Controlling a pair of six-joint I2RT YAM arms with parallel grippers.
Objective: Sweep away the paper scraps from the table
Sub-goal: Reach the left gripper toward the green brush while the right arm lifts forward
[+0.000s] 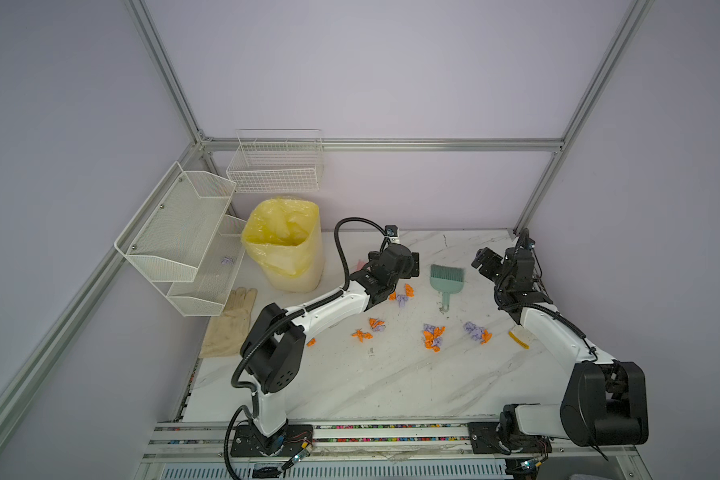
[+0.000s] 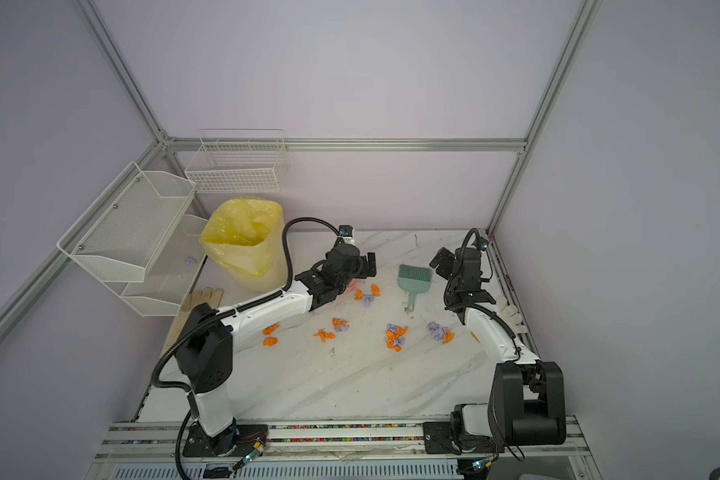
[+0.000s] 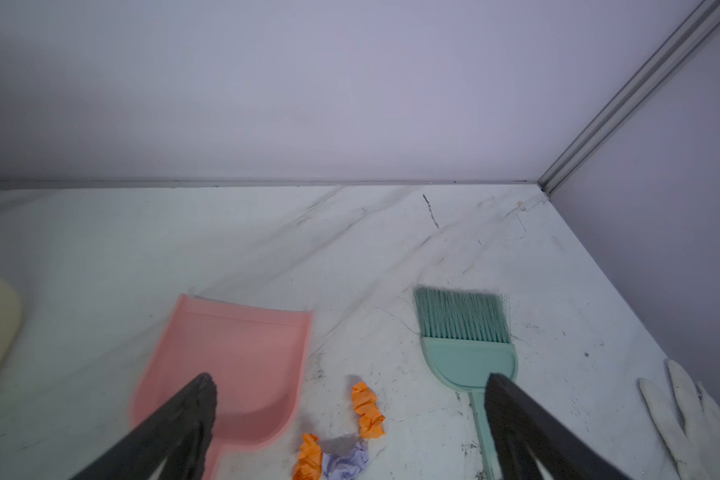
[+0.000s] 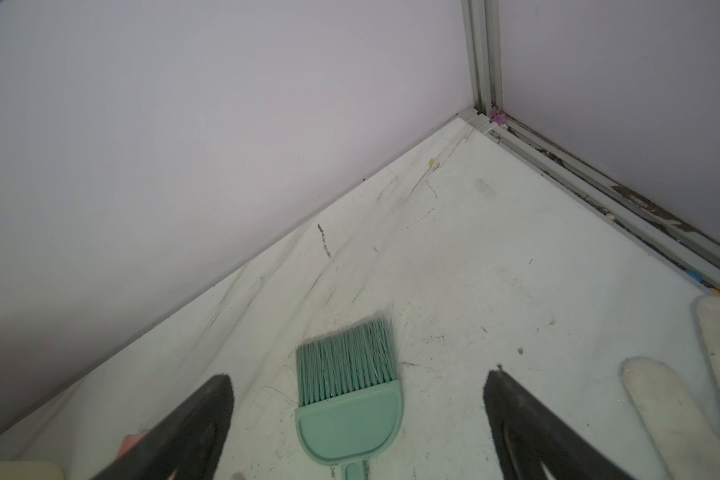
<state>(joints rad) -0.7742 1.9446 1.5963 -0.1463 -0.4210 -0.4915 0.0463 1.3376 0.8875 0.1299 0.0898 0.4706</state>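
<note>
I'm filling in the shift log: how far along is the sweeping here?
Done: nothing visible; orange and lilac paper scraps lie scattered across the table. In hand: neither tool. The left gripper and right gripper are open and empty, near the pink dustpan and green brush, which lie flat. Left: grasp both, sweep the scraps into the dustpan, probably empty it into the yellow-lined bin.

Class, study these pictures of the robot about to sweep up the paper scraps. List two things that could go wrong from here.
1. The brush lies flat on the table, so the open right pincer may slip on its thin handle.
2. The paper scraps are spread wide, some beside the left arm; a stroke could scatter them past the dustpan.
</note>
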